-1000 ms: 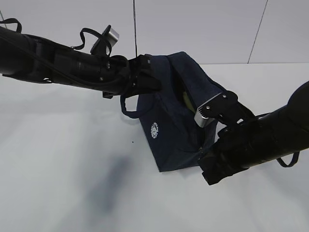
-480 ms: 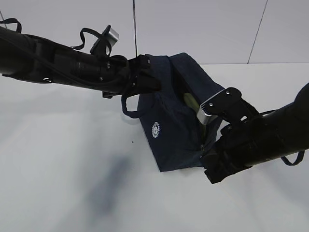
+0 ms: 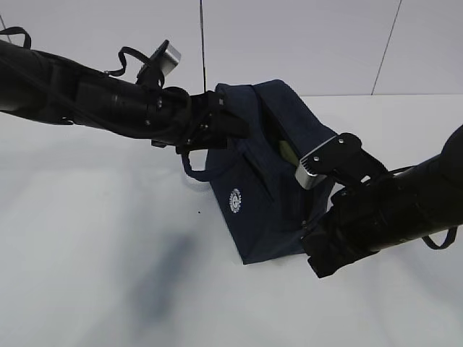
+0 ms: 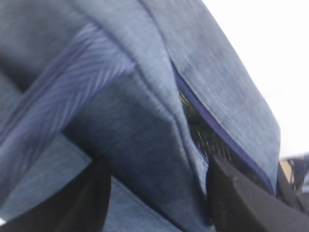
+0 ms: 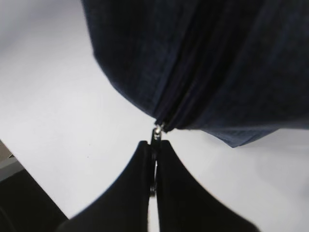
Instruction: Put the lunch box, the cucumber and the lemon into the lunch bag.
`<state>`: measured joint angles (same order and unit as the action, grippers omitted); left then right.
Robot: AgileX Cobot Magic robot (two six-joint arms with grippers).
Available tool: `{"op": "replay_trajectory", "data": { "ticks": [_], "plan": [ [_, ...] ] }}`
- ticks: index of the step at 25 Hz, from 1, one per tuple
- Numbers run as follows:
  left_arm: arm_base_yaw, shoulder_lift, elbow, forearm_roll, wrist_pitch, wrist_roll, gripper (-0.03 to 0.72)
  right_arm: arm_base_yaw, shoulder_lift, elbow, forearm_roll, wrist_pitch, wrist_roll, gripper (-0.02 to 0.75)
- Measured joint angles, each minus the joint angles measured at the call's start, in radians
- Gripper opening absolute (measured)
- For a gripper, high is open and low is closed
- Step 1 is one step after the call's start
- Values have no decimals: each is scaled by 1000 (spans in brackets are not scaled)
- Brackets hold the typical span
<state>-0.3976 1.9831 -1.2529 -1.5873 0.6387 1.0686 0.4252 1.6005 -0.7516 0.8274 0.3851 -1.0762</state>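
Observation:
The dark navy lunch bag (image 3: 253, 210) stands tilted on the white table, its white logo (image 3: 234, 200) facing me. My left gripper (image 3: 224, 126) is at the bag's upper left edge, open, and a fold of bag fabric (image 4: 145, 125) lies between its spread fingers (image 4: 231, 198). My right gripper (image 5: 154, 159) is shut on the zipper's metal ring pull (image 5: 155, 133) at the bag's lower right corner (image 3: 307, 228). A pale yellow-green patch (image 3: 286, 150) shows in the bag's opening. I cannot tell which item it is. The lunch box, cucumber and lemon are otherwise hidden.
White table (image 3: 108, 275) spreads to the left and front of the bag, with a white wall (image 3: 304, 43) behind. One loop handle (image 3: 192, 163) hangs off the bag's left side under the left arm. The right arm (image 3: 405, 206) lies low over the table's right part.
My left gripper's jaws have spread apart from shut and the gripper has barely moved. The right gripper has stayed shut on the ring pull and barely moved.

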Motion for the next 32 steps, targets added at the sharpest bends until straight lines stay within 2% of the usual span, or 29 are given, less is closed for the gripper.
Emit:
{"op": "replay_trajectory", "data": {
  "ticks": [2, 4, 10, 16, 24, 32],
  "plan": [
    [0, 0, 0, 4, 20, 23, 423, 0, 0, 0, 0, 2, 0, 11],
    [0, 0, 0, 6, 42, 42, 444, 0, 0, 0, -1, 5, 0, 11],
    [0, 0, 0, 40, 98, 78, 456, 0, 0, 0, -1, 8, 0, 11],
    [0, -36, 0, 74, 68, 141, 457, 0, 0, 0, -1, 10, 0, 11],
    [0, -118, 5, 186, 64, 149, 457, 0, 0, 0, -1, 13, 1, 11],
    [0, -278, 159, 228, -65, 184, 457, 0, 0, 0, 13, 18, 1, 11]
  ]
}}
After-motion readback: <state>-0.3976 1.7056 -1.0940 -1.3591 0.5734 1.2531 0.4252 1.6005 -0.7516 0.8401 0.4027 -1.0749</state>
